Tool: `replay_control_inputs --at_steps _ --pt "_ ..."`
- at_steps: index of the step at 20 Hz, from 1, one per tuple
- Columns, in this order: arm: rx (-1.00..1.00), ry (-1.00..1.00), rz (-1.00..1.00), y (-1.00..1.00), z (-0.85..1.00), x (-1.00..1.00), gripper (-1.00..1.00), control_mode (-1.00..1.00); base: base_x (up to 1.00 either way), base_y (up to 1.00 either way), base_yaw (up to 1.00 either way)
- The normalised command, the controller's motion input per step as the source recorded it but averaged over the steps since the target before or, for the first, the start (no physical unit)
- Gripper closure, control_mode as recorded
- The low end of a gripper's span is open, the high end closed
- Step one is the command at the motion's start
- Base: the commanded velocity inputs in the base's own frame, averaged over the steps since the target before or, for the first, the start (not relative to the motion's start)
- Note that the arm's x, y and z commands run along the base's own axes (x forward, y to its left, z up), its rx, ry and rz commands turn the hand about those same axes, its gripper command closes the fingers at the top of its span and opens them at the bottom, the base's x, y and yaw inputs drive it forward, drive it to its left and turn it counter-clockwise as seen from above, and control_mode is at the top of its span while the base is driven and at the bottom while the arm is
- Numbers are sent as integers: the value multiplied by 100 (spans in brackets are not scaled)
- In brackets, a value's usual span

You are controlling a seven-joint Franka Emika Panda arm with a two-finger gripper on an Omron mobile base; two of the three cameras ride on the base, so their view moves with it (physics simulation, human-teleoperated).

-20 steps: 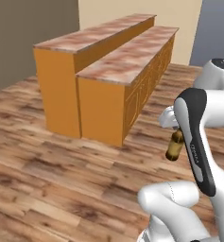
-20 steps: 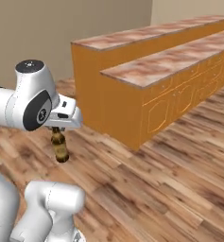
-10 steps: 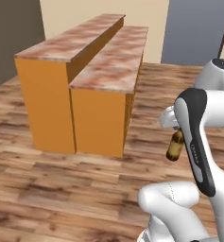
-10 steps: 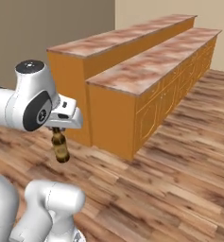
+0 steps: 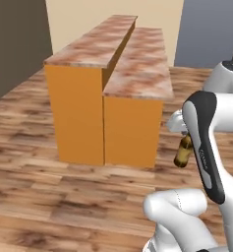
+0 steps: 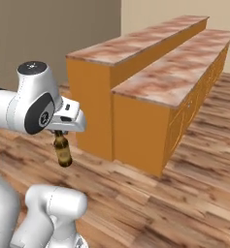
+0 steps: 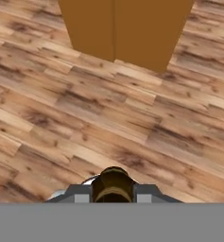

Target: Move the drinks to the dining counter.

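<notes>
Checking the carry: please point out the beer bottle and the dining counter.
beer bottle point(image 6: 63, 151), right base view, on its brown body.
dining counter point(image 5: 91, 49), left base view, on its marble top.

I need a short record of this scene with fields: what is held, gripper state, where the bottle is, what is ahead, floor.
held: beer bottle, hanging by its neck
gripper: shut on the bottle
bottle place: in the air above the floor, apart from the counters
ahead: dining counter, the higher one, with a lower counter beside it
counter tops: reddish-brown marble, nothing on them
floor: wood planks
</notes>
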Motion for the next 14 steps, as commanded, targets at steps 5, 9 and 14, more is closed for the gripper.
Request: replay_control_inputs --at_steps 5,9,14 --pt "0 0 0 0 0 0 100 100 93 100 -27" --pt "0 0 0 0 0 0 100 100 100 99 -37" --pt "0 0 0 0 0 0 100 100 100 96 -40"
